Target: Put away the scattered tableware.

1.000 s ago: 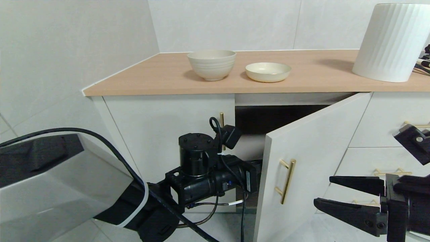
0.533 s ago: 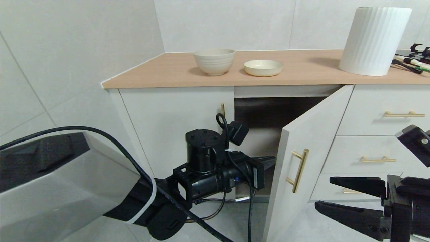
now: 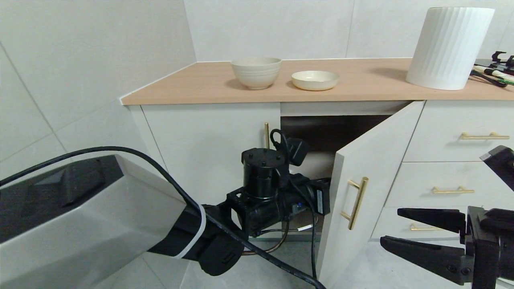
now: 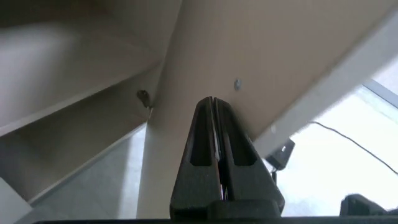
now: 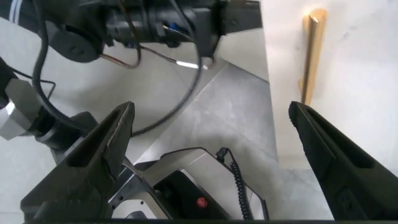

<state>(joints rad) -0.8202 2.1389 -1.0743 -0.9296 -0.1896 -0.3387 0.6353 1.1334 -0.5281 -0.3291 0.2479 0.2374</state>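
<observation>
Head view, against half a second ago: the left arm [image 3: 265, 188] has pushed forward and a little up toward the open cabinet door [image 3: 373, 168], so the left jaws now sit hidden behind that door's free edge. The door, the tableware and the right arm sit much as they did.

Left wrist view has the left jaws clenched together on nothing, tips right at the door's inner face beside a small screw [image 4: 236, 83]; actual contact cannot be told. The right jaws are released and spread wide, low down on the door's outer side, holding nothing, with the door's brass handle [image 3: 355, 202] seen above the right-hand one in the right wrist view.

The tableware stands on the tabletop [image 3: 192, 88], above the door: a cream ribbed bowl [image 3: 256, 72], upright, over to the door's left, and a shallow cream dish [image 3: 315, 80] just beside it, apart from it, over the dark cabinet opening [image 3: 321, 132].

Above the door's hinge side stands a tall white ribbed container [image 3: 449, 46], with some dark-handled utensils [image 3: 492, 74] past it. Drawers [image 3: 461, 120] with brass pulls lie on the door's hinge side; a closed door [image 3: 209, 148] stands across the opening from it. The open door stands between the two arms.
</observation>
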